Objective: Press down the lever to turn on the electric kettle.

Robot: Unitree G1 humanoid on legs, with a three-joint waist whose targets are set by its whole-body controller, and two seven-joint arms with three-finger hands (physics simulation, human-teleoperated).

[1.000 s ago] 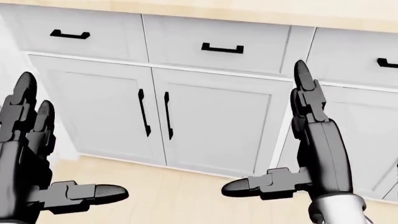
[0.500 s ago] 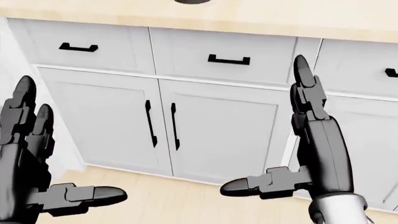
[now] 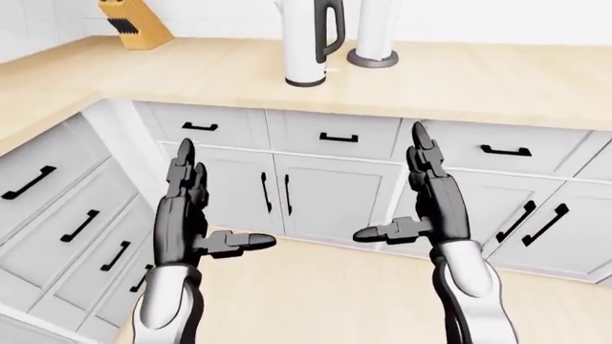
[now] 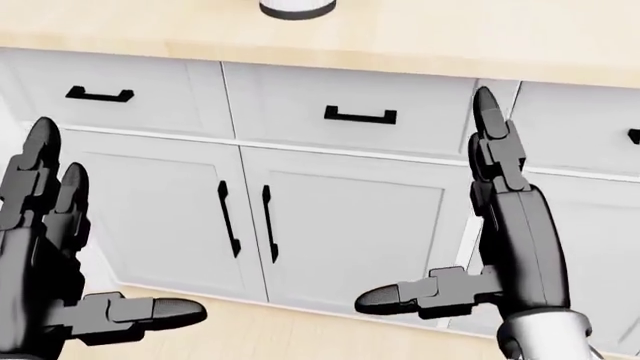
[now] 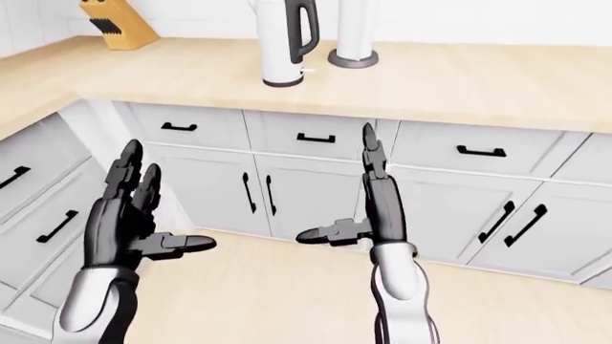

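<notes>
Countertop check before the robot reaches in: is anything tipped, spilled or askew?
Nothing stands out. The electric kettle, the knife block and a white cylinder on a dark base stand upright on the counter; no spill shows.

A wooden knife block (image 3: 134,25) stands at the top left of the light wood counter (image 3: 478,82). A white cylinder on a dark round base (image 3: 374,43) stands further right. Below run white drawers (image 3: 333,134) and cabinet doors (image 3: 287,193), all with black handles.
</notes>
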